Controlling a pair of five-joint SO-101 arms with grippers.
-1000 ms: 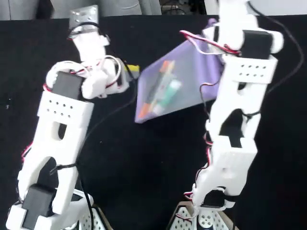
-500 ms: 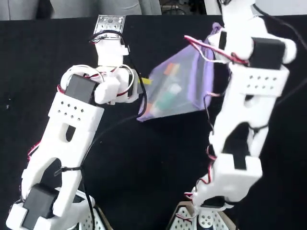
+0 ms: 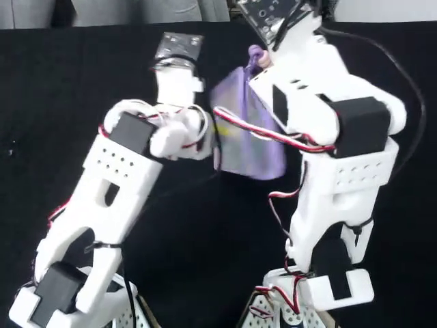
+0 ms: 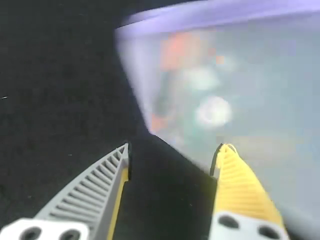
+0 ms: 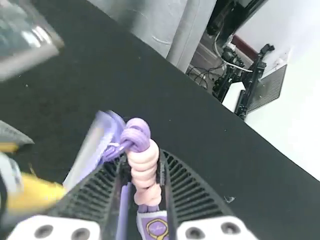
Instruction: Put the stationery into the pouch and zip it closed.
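Gripping the knotted pull cord (image 5: 141, 162) of the purple pouch (image 3: 249, 156) between right fingers (image 5: 187, 187); holding left fingers (image 4: 97, 195) wide apart just beside its clear side, stationery (image 4: 200, 95) inside.

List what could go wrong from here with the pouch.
The right pincer is shut on just the pull cord, and the pouch seems to hang from it; the cord could slip out. The left pincer is open at the pouch's corner without gripping, so a tug on the cord may drag the whole pouch rather than close it. Whether it is fully closed is unclear; the stationery might spill.
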